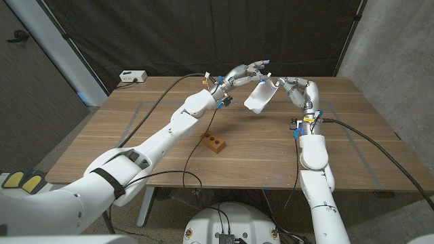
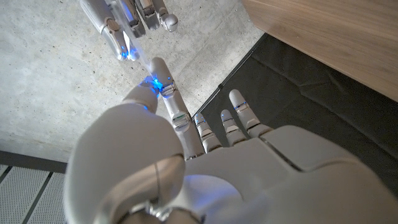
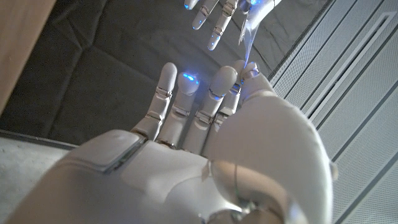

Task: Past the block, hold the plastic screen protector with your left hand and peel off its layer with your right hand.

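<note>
The plastic screen protector (image 1: 260, 97) hangs in the air as a pale curved sheet over the far middle of the table, past the wooden block (image 1: 213, 143). My left hand (image 1: 249, 71) reaches in from the left and is closing its fingertips on the sheet's upper edge. My right hand (image 1: 296, 91) stands just right of it, and its thumb and a finger (image 3: 247, 70) pinch a thin clear film (image 3: 248, 34) that runs up to the left hand's fingers (image 3: 214, 18). In the left wrist view the right hand's fingers (image 2: 127, 28) sit close above the left fingertip.
The wooden table (image 1: 135, 129) carries the small brown block with holes near its middle. A white box (image 1: 132, 76) sits at the far left corner, with a cable running from it. Dark curtains hang behind, and a concrete wall stands to the right.
</note>
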Robot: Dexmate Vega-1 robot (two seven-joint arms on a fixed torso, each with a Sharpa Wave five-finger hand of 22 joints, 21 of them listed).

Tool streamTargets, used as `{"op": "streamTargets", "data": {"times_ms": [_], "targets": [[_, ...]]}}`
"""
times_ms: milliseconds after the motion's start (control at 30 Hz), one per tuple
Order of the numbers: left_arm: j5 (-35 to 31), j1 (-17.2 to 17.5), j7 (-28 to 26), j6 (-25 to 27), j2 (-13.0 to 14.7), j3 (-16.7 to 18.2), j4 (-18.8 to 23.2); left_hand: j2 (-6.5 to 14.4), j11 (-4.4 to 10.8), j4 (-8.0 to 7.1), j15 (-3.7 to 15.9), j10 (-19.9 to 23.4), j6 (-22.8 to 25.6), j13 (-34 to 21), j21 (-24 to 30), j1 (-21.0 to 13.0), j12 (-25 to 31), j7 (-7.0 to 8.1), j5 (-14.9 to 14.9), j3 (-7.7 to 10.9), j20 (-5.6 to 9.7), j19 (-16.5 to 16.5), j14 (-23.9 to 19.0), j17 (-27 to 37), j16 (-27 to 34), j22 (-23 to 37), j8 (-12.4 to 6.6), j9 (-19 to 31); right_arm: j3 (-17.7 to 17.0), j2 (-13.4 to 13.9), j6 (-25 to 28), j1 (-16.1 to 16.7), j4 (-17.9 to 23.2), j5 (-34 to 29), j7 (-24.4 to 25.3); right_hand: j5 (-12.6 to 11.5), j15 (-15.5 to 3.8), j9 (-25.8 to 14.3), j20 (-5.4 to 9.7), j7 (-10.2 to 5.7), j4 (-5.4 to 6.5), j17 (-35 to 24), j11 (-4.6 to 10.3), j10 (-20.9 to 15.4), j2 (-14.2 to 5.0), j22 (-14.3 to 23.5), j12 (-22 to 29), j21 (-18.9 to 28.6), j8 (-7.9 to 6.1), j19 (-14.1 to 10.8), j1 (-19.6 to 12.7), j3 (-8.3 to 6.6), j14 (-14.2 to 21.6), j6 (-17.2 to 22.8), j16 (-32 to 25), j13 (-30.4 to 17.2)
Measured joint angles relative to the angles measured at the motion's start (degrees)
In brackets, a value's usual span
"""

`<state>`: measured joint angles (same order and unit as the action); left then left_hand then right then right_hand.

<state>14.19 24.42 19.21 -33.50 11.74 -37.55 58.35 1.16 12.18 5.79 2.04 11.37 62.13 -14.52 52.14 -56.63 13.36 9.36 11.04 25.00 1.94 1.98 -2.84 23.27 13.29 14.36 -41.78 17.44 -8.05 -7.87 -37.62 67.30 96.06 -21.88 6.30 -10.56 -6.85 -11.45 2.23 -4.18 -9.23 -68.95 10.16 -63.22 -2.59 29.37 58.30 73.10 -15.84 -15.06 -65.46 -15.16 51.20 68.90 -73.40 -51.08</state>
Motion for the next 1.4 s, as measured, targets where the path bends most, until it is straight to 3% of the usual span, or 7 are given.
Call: {"op": "streamTargets", "data": {"times_ms": [300,467,733,1067,1233,1400], "targets": [[4.99,-1.02,5.38,-0.44,-2.59,1.23,-4.41,-0.08,0.0,0.56,0.0,0.0,-0.02,0.0,0.44,-0.81,0.22,-1.23,0.22,0.56,0.0,0.0,-0.43,0.0,0.0,-0.26,-0.49,0.53,2.35,1.15,0.76,1.34,1.58,-15.7,14.77,0.0,0.0,0.35,-0.18,-0.1,0.05,-0.7,0.0,-0.01,0.49,-0.17,0.63,2.98,1.26,0.78,0.04,-0.05,0.0,1.15,0.4,0.14],[8.11,-1.82,9.39,-0.97,-4.32,2.06,-7.59,0.22,0.0,0.78,0.0,0.0,-0.01,0.01,0.66,-1.14,0.22,-1.83,0.66,0.79,0.0,0.0,-0.43,0.0,0.0,-0.26,-0.82,0.8,6.14,4.3,5.44,1.78,2.68,-23.33,22.8,0.0,0.0,0.37,0.14,-0.21,0.26,-0.96,0.21,-0.41,0.63,-0.43,0.85,3.83,1.37,1.1,0.18,-0.26,0.0,1.45,0.63,0.23],[10.57,-2.53,13.29,-1.16,-5.94,3.07,-10.33,-0.21,0.0,1.12,0.0,0.6,0.7,0.01,1.1,-1.57,0.45,-3.16,1.1,1.12,0.0,0.0,-0.43,-0.17,0.0,-0.54,-1.46,1.48,12.42,9.91,14.14,0.96,3.0,-29.6,32.12,0.01,-0.1,0.05,0.14,-0.44,0.26,-0.85,0.52,-0.11,1.24,-1.08,0.85,4.87,1.71,1.1,0.79,-0.26,0.58,1.68,1.17,0.51],[11.39,-2.48,14.65,-0.96,-6.51,3.88,-10.89,-0.21,0.23,1.49,0.0,0.84,0.59,0.01,1.54,-1.57,0.45,-3.28,1.53,1.49,0.0,0.0,-0.42,-0.16,0.0,-0.54,-1.71,2.03,19.54,15.78,23.24,-1.03,2.02,-32.85,43.39,0.01,-0.31,-0.54,-0.09,-0.86,0.15,-0.96,0.55,-0.1,2.06,-2.66,0.85,6.6,2.21,1.32,1.16,-0.68,0.95,2.25,1.38,1.41],[11.48,-2.17,14.66,-0.68,-6.7,4.13,-10.87,-0.15,0.01,1.58,0.0,1.22,0.5,0.01,1.54,-1.68,0.85,-3.98,1.54,1.58,-0.01,-0.01,-0.42,-0.16,0.0,-0.79,-2.1,2.37,20.49,15.77,25.84,-1.24,0.86,-36.71,49.26,0.01,-0.46,-1.01,0.14,-1.03,0.23,-1.15,1.1,-0.94,2.5,-3.98,1.58,6.95,2.36,1.04,1.6,-1.4,1.63,2.68,1.58,0.35],[11.9,-1.84,14.58,-0.19,-7.09,4.43,-10.74,-0.36,0.0,1.74,0.0,1.67,0.21,0.01,1.98,-1.89,1.07,-4.28,1.97,1.74,-0.01,0.0,-0.42,-0.16,0.0,-0.79,-2.26,2.7,17.07,12.01,24.17,-0.32,-0.35,-43.4,53.16,-1.01,-0.74,-1.36,0.02,-0.7,0.47,-1.23,1.13,-1.15,3.11,-5.64,3.34,6.27,1.51,-0.06,2.21,-2.1,2.19,4.03,1.57,-2.3]]}}
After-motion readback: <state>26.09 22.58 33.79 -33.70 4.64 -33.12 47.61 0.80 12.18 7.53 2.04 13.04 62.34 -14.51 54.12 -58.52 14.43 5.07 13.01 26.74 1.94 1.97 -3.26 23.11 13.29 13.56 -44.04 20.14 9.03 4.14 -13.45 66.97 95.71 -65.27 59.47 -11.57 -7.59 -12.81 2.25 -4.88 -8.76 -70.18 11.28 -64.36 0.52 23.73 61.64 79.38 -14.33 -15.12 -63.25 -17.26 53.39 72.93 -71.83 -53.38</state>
